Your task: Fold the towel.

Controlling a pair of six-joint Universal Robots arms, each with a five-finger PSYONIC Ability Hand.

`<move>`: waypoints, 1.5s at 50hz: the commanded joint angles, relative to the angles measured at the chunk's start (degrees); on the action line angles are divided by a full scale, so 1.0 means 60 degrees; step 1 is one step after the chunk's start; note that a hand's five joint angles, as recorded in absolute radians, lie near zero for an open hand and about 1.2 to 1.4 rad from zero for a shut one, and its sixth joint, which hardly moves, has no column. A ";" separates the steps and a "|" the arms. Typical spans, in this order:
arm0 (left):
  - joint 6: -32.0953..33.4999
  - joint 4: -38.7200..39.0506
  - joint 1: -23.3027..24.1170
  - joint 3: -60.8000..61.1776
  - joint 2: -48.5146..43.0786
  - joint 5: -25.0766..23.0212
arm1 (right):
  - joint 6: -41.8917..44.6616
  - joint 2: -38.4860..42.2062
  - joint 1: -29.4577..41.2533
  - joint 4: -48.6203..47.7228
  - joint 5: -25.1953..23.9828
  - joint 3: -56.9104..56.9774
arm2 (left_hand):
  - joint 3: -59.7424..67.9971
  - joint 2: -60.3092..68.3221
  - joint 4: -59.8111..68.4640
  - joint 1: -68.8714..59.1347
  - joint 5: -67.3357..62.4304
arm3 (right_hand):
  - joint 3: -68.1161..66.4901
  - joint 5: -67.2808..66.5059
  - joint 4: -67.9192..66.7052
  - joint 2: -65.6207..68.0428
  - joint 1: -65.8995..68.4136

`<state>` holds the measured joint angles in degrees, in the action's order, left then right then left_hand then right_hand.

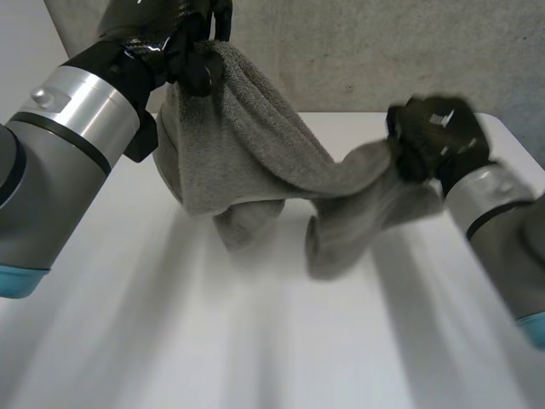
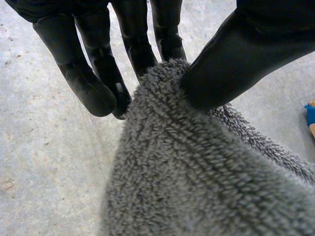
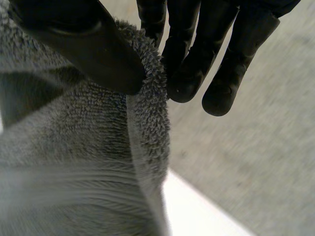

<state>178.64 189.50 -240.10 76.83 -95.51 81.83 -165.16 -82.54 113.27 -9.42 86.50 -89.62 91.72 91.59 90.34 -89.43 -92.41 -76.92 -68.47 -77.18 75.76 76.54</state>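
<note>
You are pinching the grey towel (image 1: 247,153) in both hands, holding it lifted over the white table (image 1: 128,341). Your left hand (image 1: 183,55) is gripping one end between thumb (image 2: 231,64) and fingers (image 2: 142,49), with the pile bunching right at the fingertips. Your right hand (image 1: 430,136) is clamping the other end the same way, thumb pressing terry against the fingers. Holding the ends apart is letting the cloth hang between your hands, probably so it can be spread flat for folding. The slack middle is sagging below both hands, and I cannot tell whether its lowest folds are touching the table.
</note>
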 commanded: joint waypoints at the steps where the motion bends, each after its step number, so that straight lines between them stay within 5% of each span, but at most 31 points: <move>1: -0.0022 -0.0367 -0.0105 -0.0031 0.0494 0.0043 | 0.0105 -0.1066 -0.0596 0.1334 -0.0748 0.1661 | -0.1954 -0.1931 -0.1723 0.1572 0.3735 | -0.0513 -0.0256 -0.0471 0.0706 0.0577; 8: -0.0037 -0.0895 -0.0369 0.0189 0.0128 0.0132 | 0.1043 -0.0496 -0.0831 0.3446 -0.1203 0.3408 | -0.1954 -0.1931 -0.1723 0.1572 0.3735 | -0.0513 -0.0256 -0.0471 0.0706 0.0577; 14: -0.0023 -0.1348 -0.0544 0.0423 -0.1669 0.0132 | 0.3381 0.1097 -0.0481 0.4792 -0.1102 0.4023 | -0.1954 -0.1931 -0.1723 0.1572 0.3735 | -0.0513 -0.0256 -0.0471 0.0706 0.0577; 31: 0.0372 -0.1540 -0.0999 -0.1320 -0.5438 0.0146 | 0.3505 0.4674 0.0632 0.2758 0.0259 0.4507 | -0.1954 -0.1931 -0.1723 0.1572 0.3735 | -0.0513 -0.0256 -0.0471 0.0706 0.0577; 38: 0.0578 -0.1393 -0.1014 -0.1467 -0.4852 0.0205 | 0.3138 0.4250 0.0780 0.1849 0.0393 0.4595 | -0.1954 -0.1931 -0.1723 0.1572 0.3735 | -0.0513 -0.0256 -0.0471 0.0706 0.0577; 43: 0.0549 -0.0631 -0.1014 -0.2038 -0.4574 0.0498 | 0.2713 0.3825 0.0722 -0.0260 0.0437 0.4668 | -0.1954 -0.1931 -0.1723 0.1572 0.3735 | -0.0513 -0.0256 -0.0471 0.0706 0.0577; 45: 0.0476 0.0810 -0.0984 -0.1864 -0.4079 0.0527 | 0.2640 0.3563 0.0795 -0.2228 0.0452 0.4260 | -0.1954 -0.1931 -0.1723 0.1572 0.3735 | -0.0513 -0.0256 -0.0471 0.0706 0.0577; 50: 0.0141 0.3083 -0.1159 -0.1147 -0.3272 0.0703 | 0.2683 0.2743 0.0737 -0.3629 0.0525 0.3600 | -0.1954 -0.1931 -0.1723 0.1572 0.3735 | -0.0513 -0.0256 -0.0471 0.0706 0.0577; 54: 0.0007 0.3001 -0.1277 -0.0983 -0.3197 0.0718 | 0.2727 0.2697 0.0649 -0.2663 0.0467 0.3701 | -0.1954 -0.1931 -0.1723 0.1572 0.3735 | -0.0513 -0.0256 -0.0471 0.0706 0.0577; 61: 0.0254 0.0677 -0.1292 -0.0853 -0.4060 0.0352 | 0.3574 0.3545 0.0604 0.1007 0.0042 0.3717 | -0.1954 -0.1931 -0.1723 0.1572 0.3735 | -0.0513 -0.0256 -0.0471 0.0706 0.0577; 67: 0.1003 -0.0500 -0.1307 -0.0104 -0.4193 0.0117 | 0.4456 0.3635 0.0634 0.2303 -0.0002 0.2734 | -0.1954 -0.1931 -0.1723 0.1572 0.3735 | -0.0513 -0.0256 -0.0471 0.0706 0.0577; 75: 0.2160 -0.1290 -0.1379 0.1929 -0.2486 -0.0424 | 0.4647 0.1077 0.0240 0.2377 -0.0469 0.0467 | -0.1954 -0.1931 -0.1723 0.1572 0.3735 | -0.0513 -0.0256 -0.0471 0.0706 0.0577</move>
<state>187.45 184.28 -247.88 79.78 -119.48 81.34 -137.44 -63.43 116.84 5.49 85.74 -77.30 91.51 91.58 90.33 -89.43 -92.41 -76.93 -68.46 -77.18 75.77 76.55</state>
